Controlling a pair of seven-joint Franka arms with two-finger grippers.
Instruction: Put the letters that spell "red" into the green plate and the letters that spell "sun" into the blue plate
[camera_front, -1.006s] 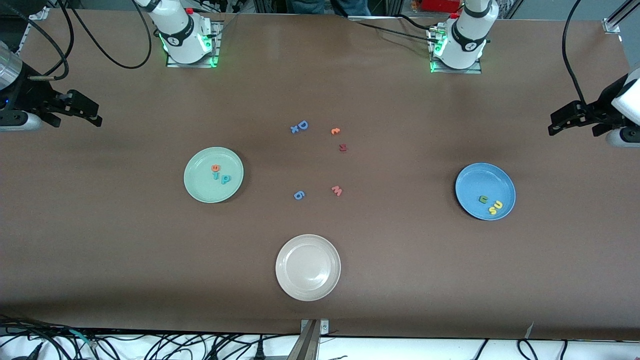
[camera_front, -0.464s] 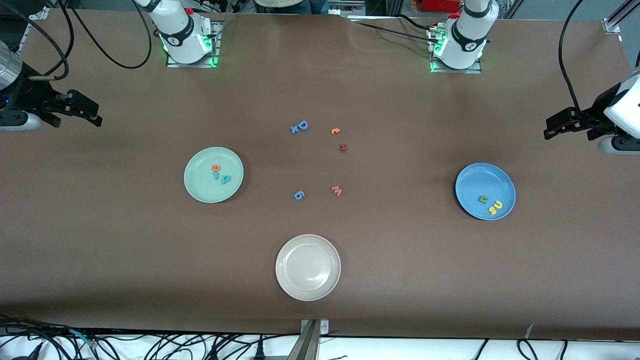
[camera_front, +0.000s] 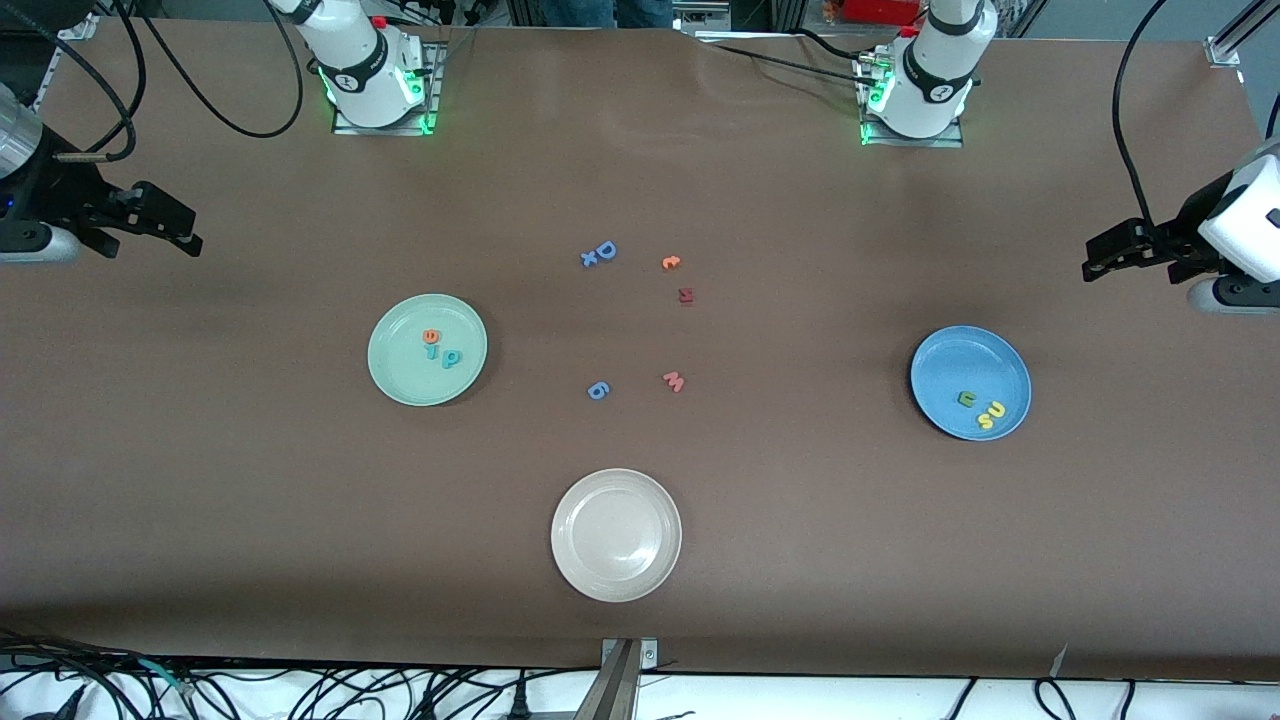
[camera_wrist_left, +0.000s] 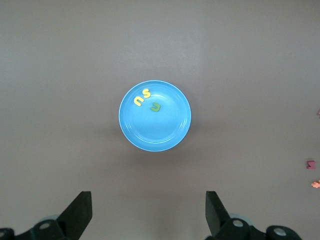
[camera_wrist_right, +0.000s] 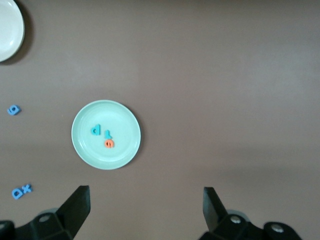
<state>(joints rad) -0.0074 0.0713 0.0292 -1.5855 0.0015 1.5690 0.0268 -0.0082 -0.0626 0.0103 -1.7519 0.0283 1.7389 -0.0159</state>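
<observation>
The green plate (camera_front: 400, 372) holds an orange "e" (camera_front: 431, 336), a teal "r" (camera_front: 432, 351) and a teal "d" (camera_front: 452, 358). The blue plate (camera_front: 955, 355) holds an olive "n" (camera_front: 966, 399), a yellow "s" (camera_front: 985, 422) and a yellow "u" (camera_front: 996, 409). My right gripper (camera_front: 193, 230) hangs open and empty over the right arm's end of the table, well apart from the green plate (camera_wrist_right: 87, 150). My left gripper (camera_front: 1090, 258) is open and empty high over the left arm's end, off the blue plate (camera_wrist_left: 162, 132).
A beige-white plate (camera_front: 616, 590) sits nearest the front camera. Loose letters lie mid-table: a blue "D" with an "x" (camera_front: 600, 252), an orange letter (camera_front: 671, 262), a dark red one (camera_front: 685, 295), a pink "w" (camera_front: 674, 381) and a blue "6" (camera_front: 597, 390).
The left arm's hand has drifted slightly lower in the front view. The right arm and all letters stay put.
</observation>
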